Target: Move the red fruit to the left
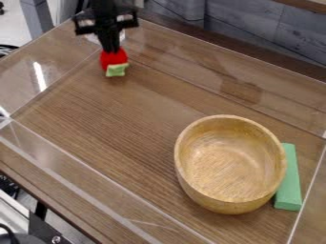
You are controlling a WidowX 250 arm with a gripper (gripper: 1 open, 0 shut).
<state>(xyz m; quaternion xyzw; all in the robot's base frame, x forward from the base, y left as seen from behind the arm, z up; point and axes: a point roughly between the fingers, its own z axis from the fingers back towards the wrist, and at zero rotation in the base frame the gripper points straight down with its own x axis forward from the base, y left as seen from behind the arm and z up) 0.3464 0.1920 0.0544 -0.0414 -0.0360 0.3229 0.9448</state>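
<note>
Camera view: gripper [113, 54] clamped on the red fruit [114, 65], fruit directly beneath it, upper left of frame.

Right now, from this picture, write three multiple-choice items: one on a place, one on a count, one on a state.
1. Where is the green bar? A right of the bowl; B inside it; C far left.
2. How many bowls are on the table? A none; B one; C three.
3. The end effector is: A open over the bowl; B out of view; C shut on the red fruit.
Answers: A, the bar lies along the bowl's right side; B, only one wooden bowl shows; C, it clamps the fruit at top left.
</note>
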